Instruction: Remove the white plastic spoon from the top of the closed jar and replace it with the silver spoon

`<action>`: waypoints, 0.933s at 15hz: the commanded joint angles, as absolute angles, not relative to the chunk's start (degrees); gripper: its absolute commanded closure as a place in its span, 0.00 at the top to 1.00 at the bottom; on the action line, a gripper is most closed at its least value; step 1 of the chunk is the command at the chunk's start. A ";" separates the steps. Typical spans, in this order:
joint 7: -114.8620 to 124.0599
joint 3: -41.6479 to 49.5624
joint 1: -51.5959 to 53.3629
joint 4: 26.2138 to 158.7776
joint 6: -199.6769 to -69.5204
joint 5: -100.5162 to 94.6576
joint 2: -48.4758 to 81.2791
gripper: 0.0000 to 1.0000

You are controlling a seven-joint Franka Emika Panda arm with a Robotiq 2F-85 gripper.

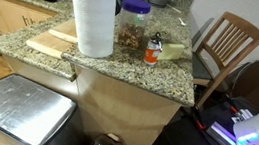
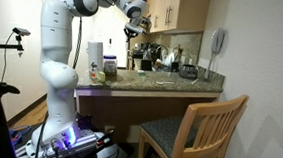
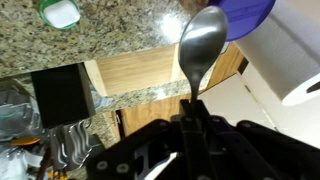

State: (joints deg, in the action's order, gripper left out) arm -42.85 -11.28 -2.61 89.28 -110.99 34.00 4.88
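In the wrist view my gripper (image 3: 192,102) is shut on the handle of the silver spoon (image 3: 202,38). The spoon's bowl points away from me, over the edge of the closed jar's blue lid (image 3: 252,14). The closed jar stands on the granite counter between the paper towel roll and a small orange-labelled bottle in an exterior view (image 1: 130,28). It also shows in an exterior view (image 2: 110,68), with my gripper (image 2: 135,25) held high above the counter. I cannot make out the white plastic spoon in any view.
A tall paper towel roll (image 1: 93,15) stands next to the jar. The small orange-labelled bottle (image 1: 153,50) is on its other side. A wooden board (image 1: 53,40) lies on the counter (image 1: 159,78). A wooden chair (image 1: 226,47) and a metal bin (image 1: 19,110) stand by the counter.
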 commanded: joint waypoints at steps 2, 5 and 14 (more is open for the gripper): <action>-44.93 -8.91 -0.19 89.50 -109.28 34.34 4.65 0.07; -46.19 -9.08 0.32 90.18 -108.57 34.68 4.69 0.02; -47.27 -11.38 7.67 90.75 -100.24 34.15 5.61 0.02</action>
State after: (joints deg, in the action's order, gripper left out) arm -46.38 -11.41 6.75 90.22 -102.42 36.04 5.12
